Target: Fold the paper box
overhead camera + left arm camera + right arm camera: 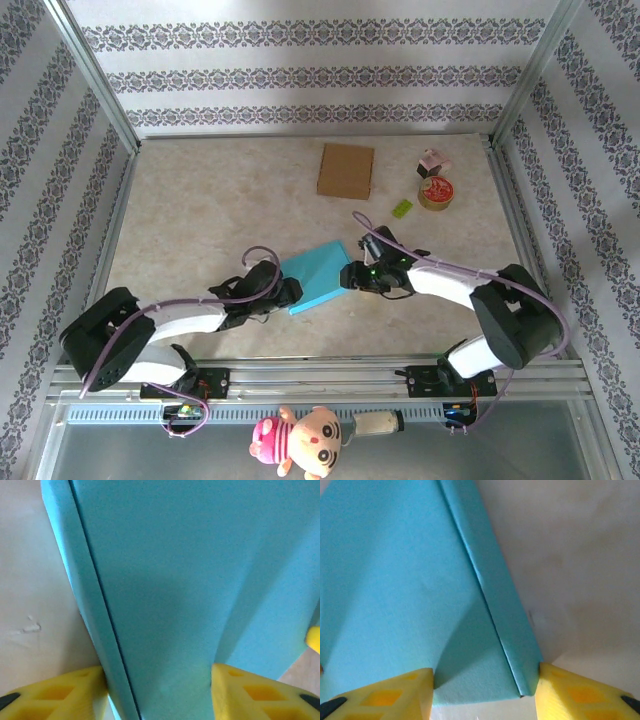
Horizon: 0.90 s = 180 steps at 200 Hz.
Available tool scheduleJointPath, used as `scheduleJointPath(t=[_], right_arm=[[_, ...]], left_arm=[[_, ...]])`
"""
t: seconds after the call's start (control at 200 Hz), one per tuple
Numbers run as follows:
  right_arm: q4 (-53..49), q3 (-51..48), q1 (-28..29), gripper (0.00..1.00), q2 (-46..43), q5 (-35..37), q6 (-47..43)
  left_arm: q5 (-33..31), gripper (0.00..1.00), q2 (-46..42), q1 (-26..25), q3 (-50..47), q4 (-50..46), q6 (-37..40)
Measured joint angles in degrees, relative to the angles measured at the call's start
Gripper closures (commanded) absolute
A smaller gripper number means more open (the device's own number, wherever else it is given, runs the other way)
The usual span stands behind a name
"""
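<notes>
The paper box (318, 272) is light blue and lies flattened and slanted on the table's near middle. My left gripper (290, 293) is closing on its near left end. In the left wrist view the yellow fingers (85, 685) are on both sides of the box (175, 580), but the left gripper (158, 671) is not yet shut on it. My right gripper (352, 275) meets the box's right end. In the right wrist view its fingers (560, 685) straddle a folded corner of the box (395, 580), with a side flap creased along the edge, but the right gripper (485, 671) is not yet shut on it either.
A brown cardboard sheet (346, 171) lies at the back middle. To its right are a small green piece (401, 208), a round brown tin (435, 192) and a small pink object (432, 160). A plush doll (300, 440) lies below the front rail.
</notes>
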Motion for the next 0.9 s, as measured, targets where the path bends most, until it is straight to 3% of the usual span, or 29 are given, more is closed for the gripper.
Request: scheduleJointPath(t=[0.11, 0.205, 0.325, 0.43, 0.63, 0.774, 0.899], right_arm=[[4.5, 4.5, 0.8, 0.50, 5.6, 7.4, 3.1], [9.5, 9.3, 0.8, 0.50, 11.7, 11.7, 6.9], [13.6, 16.7, 1.9, 0.48, 19.6, 12.3, 10.4], [13.7, 22.7, 3.9, 0.46, 24.6, 12.3, 10.5], [11.8, 32.2, 4.0, 0.37, 30.8, 11.1, 9.9], [10.0, 33.3, 2.9, 0.25, 30.7, 8.0, 8.2], [5.9, 33.4, 1.5, 0.03, 27.9, 6.2, 5.1]], left_arm=[[2.1, 0.53, 6.0, 6.0, 5.9, -0.7, 2.9], [2.5, 0.53, 13.5, 14.8, 12.9, 3.0, 8.1], [3.3, 0.53, 23.2, 24.7, 21.6, 8.4, 14.3], [4.3, 0.53, 29.1, 30.2, 28.3, 10.2, 18.8], [5.3, 0.51, 32.4, 34.7, 32.4, 10.8, 22.6], [6.3, 0.41, 31.7, 34.9, 31.4, 10.7, 23.5], [6.8, 0.34, 29.3, 34.9, 30.4, 8.2, 25.0]])
